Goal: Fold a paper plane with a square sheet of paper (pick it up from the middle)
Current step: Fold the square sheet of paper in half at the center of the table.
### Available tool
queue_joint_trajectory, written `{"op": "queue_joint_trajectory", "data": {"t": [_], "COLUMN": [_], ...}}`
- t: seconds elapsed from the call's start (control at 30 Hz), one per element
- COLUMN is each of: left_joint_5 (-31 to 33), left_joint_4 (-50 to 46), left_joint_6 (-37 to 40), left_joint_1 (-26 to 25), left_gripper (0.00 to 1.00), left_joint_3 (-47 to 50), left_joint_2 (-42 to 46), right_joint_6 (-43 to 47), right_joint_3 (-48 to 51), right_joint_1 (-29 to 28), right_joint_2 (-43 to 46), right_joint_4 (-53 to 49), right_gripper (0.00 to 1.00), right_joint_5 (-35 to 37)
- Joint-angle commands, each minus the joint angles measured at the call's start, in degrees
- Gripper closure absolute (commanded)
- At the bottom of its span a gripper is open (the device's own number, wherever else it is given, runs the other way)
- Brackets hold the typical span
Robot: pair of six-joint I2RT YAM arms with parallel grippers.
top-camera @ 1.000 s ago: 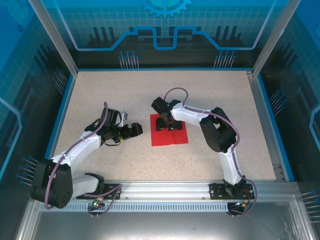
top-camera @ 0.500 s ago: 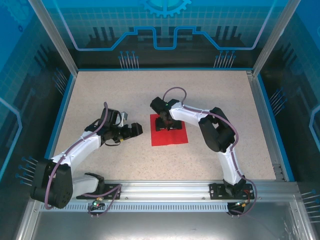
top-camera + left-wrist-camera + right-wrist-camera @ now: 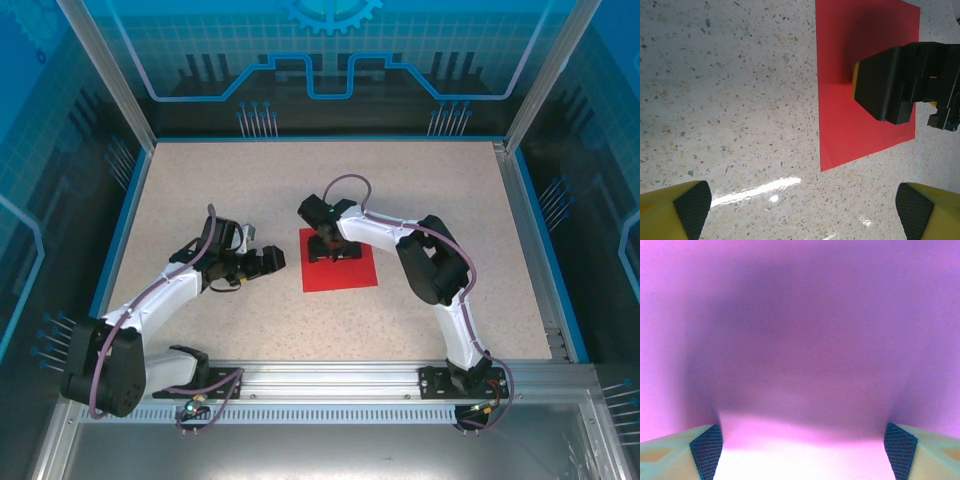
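Presently, my left claw point(image 3: 266, 260) is held well above the speckled table point(image 3: 230, 180), left of centre and pointing toward the red paper. Its jaws are spread as wide as they go. My left wrist camera shows both yellow fingertips point(image 3: 687, 207) at the bottom corners with bare tabletop between them. Nothing is held.

The square sheet of paper point(image 3: 350, 275) lies flat on the table near the middle, just right of the left claw and apart from it. Its near edge and corner look straight and lie flat.

My right claw point(image 3: 333, 250) is down on the far half of that sheet, aimed at the sheet's middle. From the right wrist camera its two padded fingertips point(image 3: 705, 450) stand far apart, with flat paper across the whole span between them. Its jaws are wide and nothing is pinched. I cannot tell whether the pads actually touch the paper or stop just above it. A dark shadow lies on the sheet directly under the claw.
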State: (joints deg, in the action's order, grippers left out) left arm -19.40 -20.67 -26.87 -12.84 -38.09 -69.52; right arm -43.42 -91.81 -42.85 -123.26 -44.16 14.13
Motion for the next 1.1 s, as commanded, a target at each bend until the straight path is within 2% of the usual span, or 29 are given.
{"op": "queue_joint_trajectory", "data": {"t": [0.0, 0.37, 0.6, 1.07], "left_joint_5": [-1.6, -1.7, -1.8, -1.9], "left_joint_4": [0.1, 0.6, 0.7, 0.2], "left_joint_6": [1.1, 1.1, 1.1, 1.2], "left_joint_1": [0.4, 0.5, 0.4, 0.4], "left_gripper": [0.01, 0.01, 0.01, 0.01], "left_joint_3": [0.9, 1.0, 0.9, 0.4], "left_joint_2": [0.2, -0.4, -0.9, -1.4], "right_joint_6": [-1.1, -1.2, -1.2, 0.7], "right_joint_3": [1.0, 2.8, 4.0, 1.8], "right_joint_1": [-0.3, 0.3, 0.8, 0.9], "right_joint_2": [-1.5, -4.9, -3.2, 1.5], "right_joint_4": [1.4, 0.1, 1.8, 1.6], "right_gripper": [0.12, 0.17, 0.22, 0.55], "right_joint_5": [-1.9, -1.7, -1.8, -0.3]}}
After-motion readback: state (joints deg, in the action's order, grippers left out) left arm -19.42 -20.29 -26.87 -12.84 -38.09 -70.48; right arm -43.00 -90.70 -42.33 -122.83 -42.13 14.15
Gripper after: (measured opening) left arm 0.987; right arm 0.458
